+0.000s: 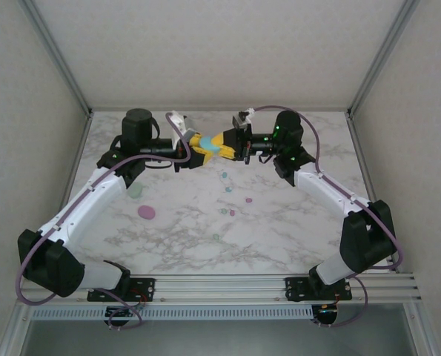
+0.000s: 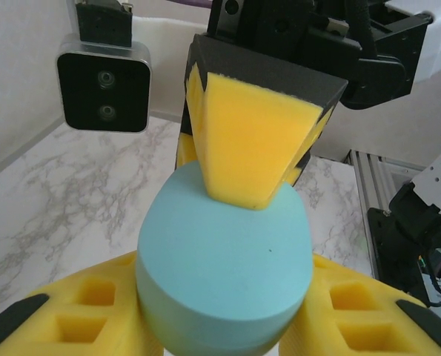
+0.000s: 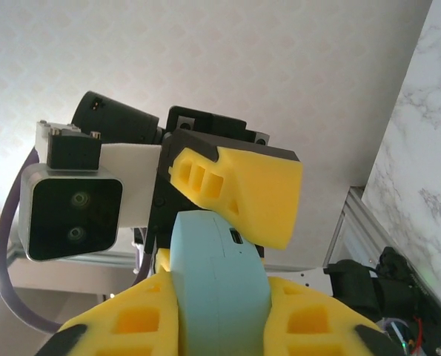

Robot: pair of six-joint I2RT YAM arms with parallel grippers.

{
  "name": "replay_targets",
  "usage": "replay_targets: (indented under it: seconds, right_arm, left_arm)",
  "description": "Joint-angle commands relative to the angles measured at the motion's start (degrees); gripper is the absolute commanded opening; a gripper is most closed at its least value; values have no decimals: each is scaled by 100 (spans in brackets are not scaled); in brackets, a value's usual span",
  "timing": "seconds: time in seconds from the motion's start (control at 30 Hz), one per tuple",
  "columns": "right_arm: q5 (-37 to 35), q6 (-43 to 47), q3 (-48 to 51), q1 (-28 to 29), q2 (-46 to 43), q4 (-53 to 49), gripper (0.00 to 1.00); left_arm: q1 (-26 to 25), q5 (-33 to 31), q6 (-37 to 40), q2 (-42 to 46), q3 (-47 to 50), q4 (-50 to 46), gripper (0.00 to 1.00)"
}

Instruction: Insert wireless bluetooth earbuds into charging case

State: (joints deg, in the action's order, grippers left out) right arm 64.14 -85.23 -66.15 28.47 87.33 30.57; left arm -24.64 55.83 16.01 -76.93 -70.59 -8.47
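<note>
A cyan oval charging case (image 1: 213, 146) hangs above the back middle of the table, pinched from both sides. My left gripper (image 1: 202, 147) is shut on the case (image 2: 224, 252) across its narrow side edges. My right gripper (image 1: 224, 142) is shut on the case's (image 3: 216, 282) opposite end, and its yellow fingers (image 2: 253, 141) press on the case's far rim in the left wrist view. In the right wrist view the case's seam and charging port face the camera, with a left finger (image 3: 242, 185) over its top. Several tiny pastel earbuds lie loose on the marble, among them a cyan earbud (image 1: 224, 176), a pink earbud (image 1: 248, 199) and a green earbud (image 1: 216, 237).
A pink oval case (image 1: 146, 213) and a mint green oval case (image 1: 135, 190) lie on the table's left side beside my left arm. White walls close in the table at the back and sides. An aluminium rail (image 1: 220, 285) runs along the near edge.
</note>
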Motion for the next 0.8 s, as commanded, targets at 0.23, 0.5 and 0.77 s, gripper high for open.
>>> replay_targets:
  seconds: [0.23,0.5,0.77]
  right_arm:
    - [-564,-2052,462,78,276,2755,9]
    - [-568,-2116,463,80,280,2776,9]
    - [-585,-2083,515,89,353,2772,9]
  left_arm:
    - [-59,-33,-485,64,282,1259,46]
    - [-58,77,-535,33,225,1340,45]
    - [-67,138,-608,-33,168,1364,45]
